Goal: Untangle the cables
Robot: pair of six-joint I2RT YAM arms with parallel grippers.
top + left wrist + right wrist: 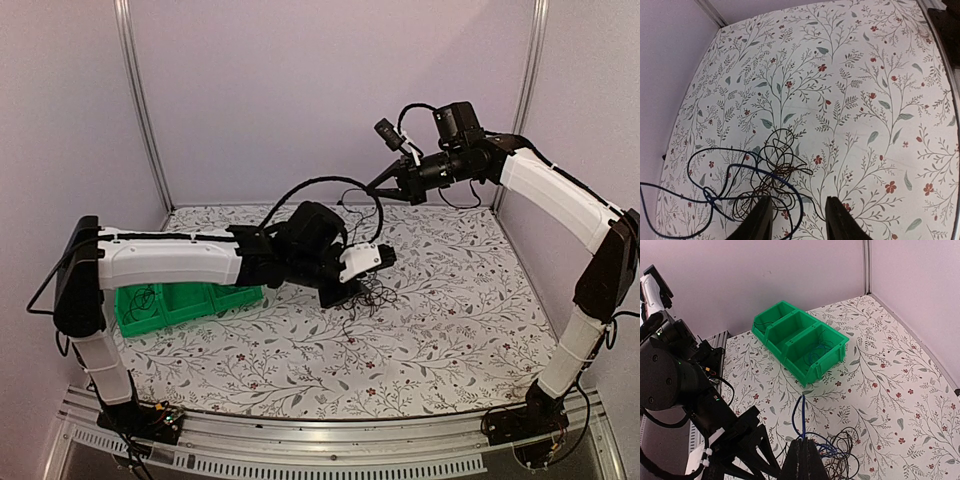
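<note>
The cables form a loopy tangle of thin black wires and one blue wire [774, 172] on the flowered table, also seen in the top view [368, 294] and the right wrist view [842, 456]. My left gripper [799, 206] is open well above the table, its left finger [759, 220] at the tangle's near edge; it shows in the top view [347, 292]. My right gripper [803, 441] is shut on the blue cable, a loop [799, 415] sticking out past the tips. It is raised at the back [380, 185].
A green three-compartment bin [782, 325] stands at the table's left side [235, 297], partly under my left arm; thin wires lie in its compartments [816, 353]. Walls close the back and sides. The left arm's thick black hose [320, 182] arches above the tangle.
</note>
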